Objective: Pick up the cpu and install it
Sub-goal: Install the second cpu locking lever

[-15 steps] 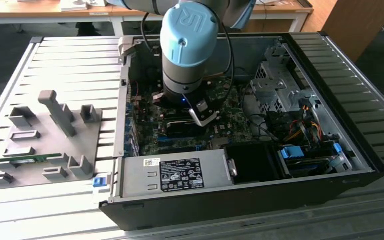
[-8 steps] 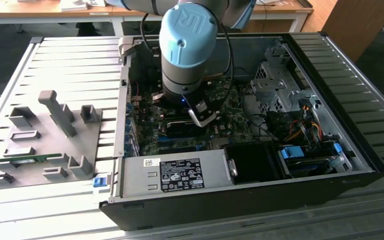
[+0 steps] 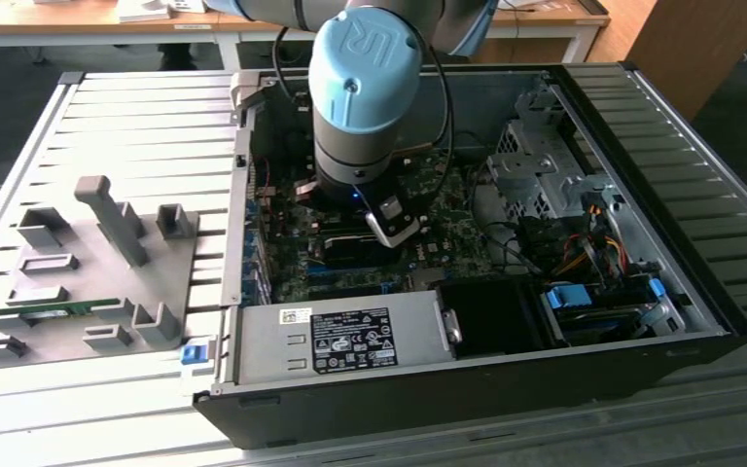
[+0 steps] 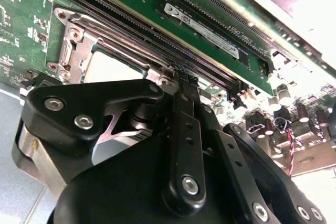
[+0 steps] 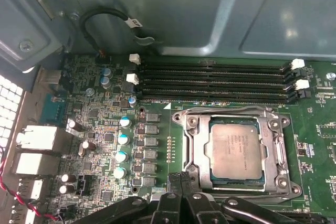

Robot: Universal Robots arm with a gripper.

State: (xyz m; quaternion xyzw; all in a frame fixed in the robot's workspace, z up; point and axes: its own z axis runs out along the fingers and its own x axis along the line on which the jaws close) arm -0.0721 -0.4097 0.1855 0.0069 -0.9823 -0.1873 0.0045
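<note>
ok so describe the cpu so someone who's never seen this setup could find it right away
Start at the open computer case and its green motherboard. Beside the row of long black memory slots sits a square metal socket frame, and the cpu lies inside it. It is the one flat, shiny silver square among dark chips and round capacitors.

— Where is the small flat square cpu with the shiny silver metal top (image 5: pixel 233 151) sitting?

— It is lying flat, face up, inside the square metal socket frame (image 5: pixel 190 148) on the green motherboard (image 5: pixel 320 177), in the first wrist view.

— And its edges?

— A thin tan-green rim is showing around the silver lid, lining up squarely with the frame.
</note>
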